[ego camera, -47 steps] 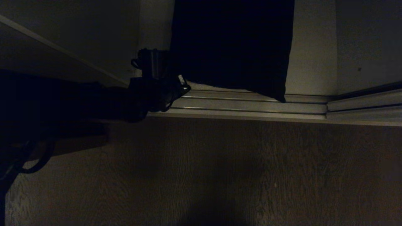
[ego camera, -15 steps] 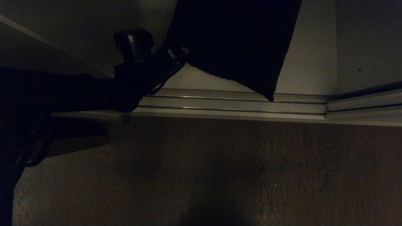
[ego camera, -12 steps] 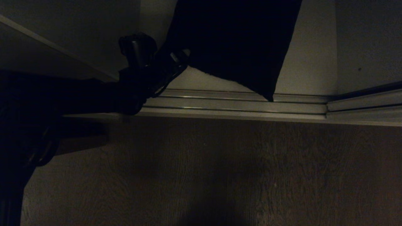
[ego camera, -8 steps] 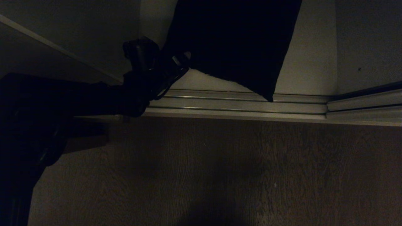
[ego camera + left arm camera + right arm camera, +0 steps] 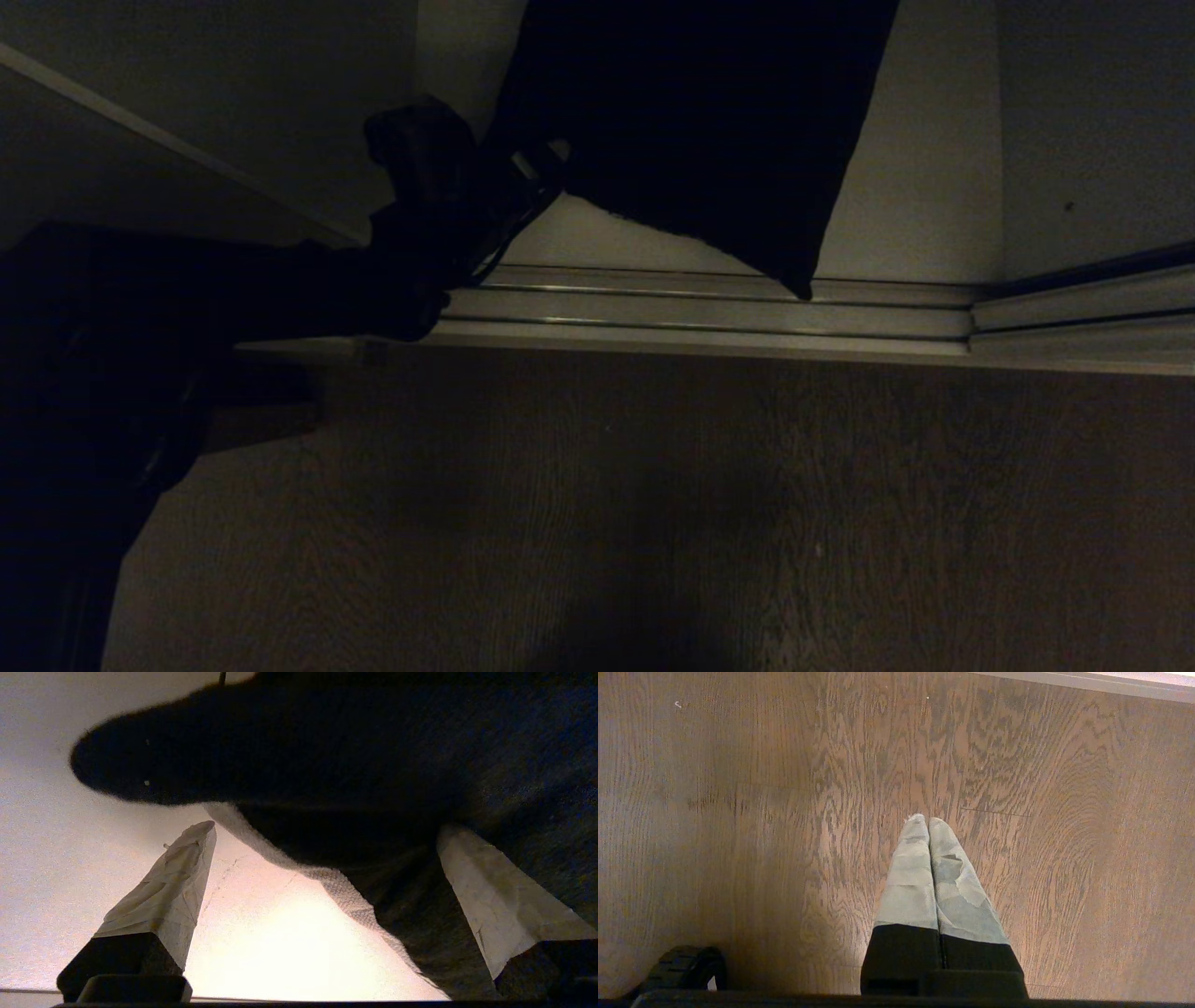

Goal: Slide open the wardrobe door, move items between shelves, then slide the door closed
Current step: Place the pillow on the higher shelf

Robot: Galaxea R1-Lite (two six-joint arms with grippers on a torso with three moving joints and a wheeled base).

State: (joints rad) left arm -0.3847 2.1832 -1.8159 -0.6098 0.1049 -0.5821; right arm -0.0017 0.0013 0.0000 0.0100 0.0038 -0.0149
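A black folded garment [image 5: 700, 121] lies on the off-white shelf [image 5: 924, 187] at the bottom of the wardrobe. My left gripper [image 5: 527, 177] is at its near left corner. In the left wrist view the left gripper [image 5: 325, 828] is open wide. One finger [image 5: 177, 877] is over the bare shelf [image 5: 280, 952] and the other finger [image 5: 490, 891] over the black garment [image 5: 350, 756]. A pale knit edge [image 5: 336, 882] shows under the black cloth. My right gripper [image 5: 928, 820] is shut and empty above the floor. The sliding wardrobe door [image 5: 1092, 131] stands at the right.
The door's metal track [image 5: 709, 313] runs along the wardrobe's front edge. Brown wood-grain floor [image 5: 653, 513] lies in front of it. The upright edge [image 5: 187, 149] of the wardrobe's left side slants across the upper left, above my left arm.
Since three seconds ago the black garment's near left corner has been shoved back and up. Over the last second my left arm has edged right toward it, jaws still open.
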